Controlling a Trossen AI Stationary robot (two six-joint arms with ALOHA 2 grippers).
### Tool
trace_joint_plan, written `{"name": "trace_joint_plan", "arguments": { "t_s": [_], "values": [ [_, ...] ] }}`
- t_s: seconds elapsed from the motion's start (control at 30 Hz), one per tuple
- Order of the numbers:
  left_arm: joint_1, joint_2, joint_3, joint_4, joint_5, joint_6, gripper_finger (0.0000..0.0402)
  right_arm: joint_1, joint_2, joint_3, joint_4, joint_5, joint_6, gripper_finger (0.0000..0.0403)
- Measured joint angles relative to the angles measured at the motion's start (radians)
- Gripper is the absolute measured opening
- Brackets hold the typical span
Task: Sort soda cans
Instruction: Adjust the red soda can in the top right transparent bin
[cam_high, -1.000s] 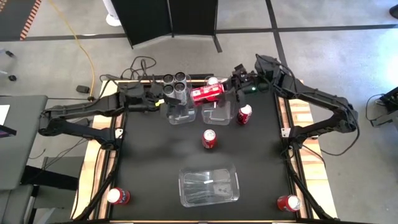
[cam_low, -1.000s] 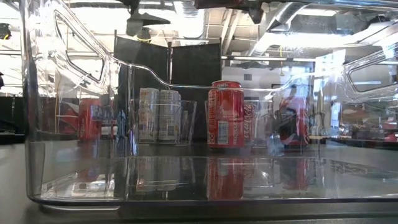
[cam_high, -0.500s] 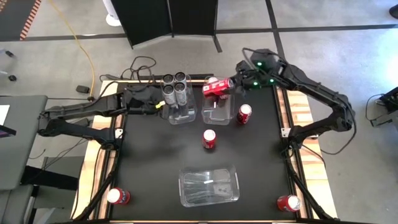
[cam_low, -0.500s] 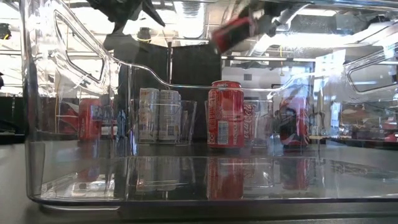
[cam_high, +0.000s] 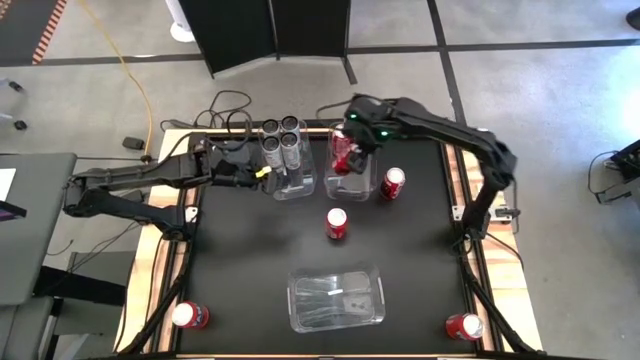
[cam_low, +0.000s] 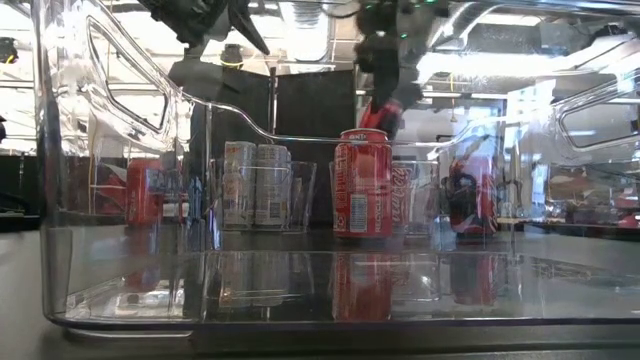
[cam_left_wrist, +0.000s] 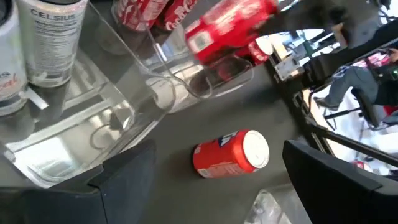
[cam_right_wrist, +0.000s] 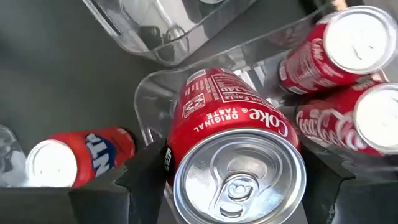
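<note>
My right gripper is shut on a red soda can and holds it over the right clear bin, where two red cans lie. My left gripper hangs open with nothing between its fingers, beside the left bin. That bin holds several silver-grey cans, all standing upright. More red cans stand on the mat: one right of the bins, one at the centre and one at each near corner. My right gripper pinches the red can's side wall between its two fingers, near the can's top end. The fingers come from above, slanting down along the can. The can is lifted clear and tilted, its silver top toward the wrist and its bottom end toward the bin.
An empty clear bin sits at the near middle of the black mat. Cables lie behind the table's far edge. The mat between the centre can and the near bin is bare.
My right gripper has come down over the right bin, tipping steeply downward. The red can it carries has turned from lying level to nearly on end. My left gripper has tipped down a little.
</note>
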Motion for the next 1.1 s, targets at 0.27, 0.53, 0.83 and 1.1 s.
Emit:
{"name": "trace_joint_plan", "arguments": {
  "t_s": [0.27, 0.53, 0.83, 1.1],
  "values": [
    [-0.043, 0.008, 0.001, -0.027, 0.000, -0.004, 0.0341, 0.000, 0.238, 0.210, -0.155, 0.155, 0.016, 0.0282],
    [-0.075, 0.009, 0.000, -0.084, -0.034, -0.009, 0.0341, -0.022, 0.365, 0.279, -0.172, 0.190, 0.028, 0.0282],
    [-0.075, 0.009, 0.000, -0.085, -0.036, -0.001, 0.0341, -0.019, 0.401, 0.283, -0.126, 0.188, -0.023, 0.0293],
    [-0.074, 0.009, 0.000, -0.084, -0.036, 0.014, 0.0341, -0.017, 0.396, 0.281, -0.079, 0.186, -0.050, 0.0370]
  ]
}}
